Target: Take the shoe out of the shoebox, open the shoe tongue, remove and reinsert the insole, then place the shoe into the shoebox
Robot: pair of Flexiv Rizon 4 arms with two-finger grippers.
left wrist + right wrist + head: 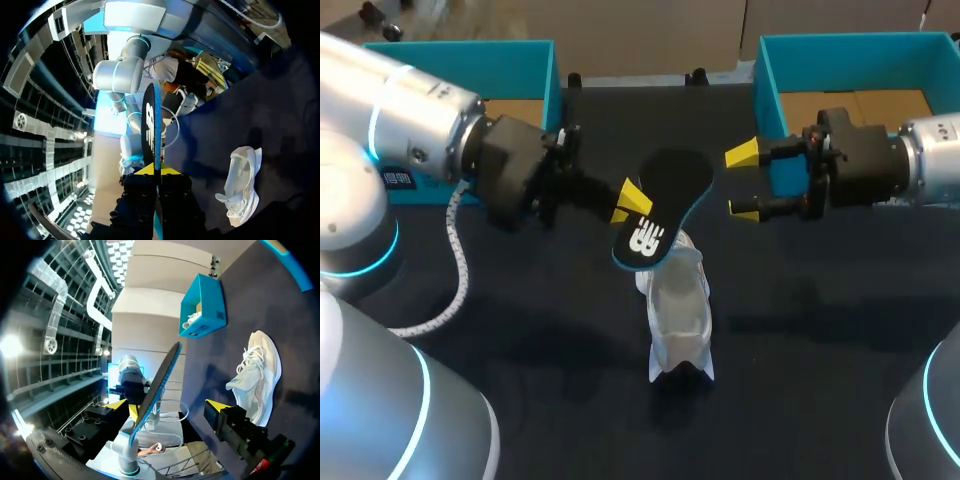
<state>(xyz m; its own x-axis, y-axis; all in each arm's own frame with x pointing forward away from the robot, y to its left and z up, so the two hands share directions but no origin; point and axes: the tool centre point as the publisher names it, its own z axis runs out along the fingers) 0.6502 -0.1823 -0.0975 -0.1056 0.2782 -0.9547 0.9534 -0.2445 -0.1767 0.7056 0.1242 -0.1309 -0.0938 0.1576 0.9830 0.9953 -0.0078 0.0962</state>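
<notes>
On a dark table [820, 380], a teal shoebox [520, 55] stands behind the left arm and a second shoebox [840, 45] just behind the right gripper [742, 181]. The white shoe [678, 310] lies on the table below the left gripper [628, 203], which clamps the black insole [665, 205] edge-on, raised over the shoe. The right gripper's fingers stand apart, with the insole's far end just ahead of them.

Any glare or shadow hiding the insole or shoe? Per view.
Head view: no glare; the black insole blends into the dark table, only its blue rim and white print stand out; the pale shoe reads clearly. Left wrist view: insole edge-on in the left end effector, against a bright background. Right wrist view: shoe evenly lit, shadow beside it.
</notes>
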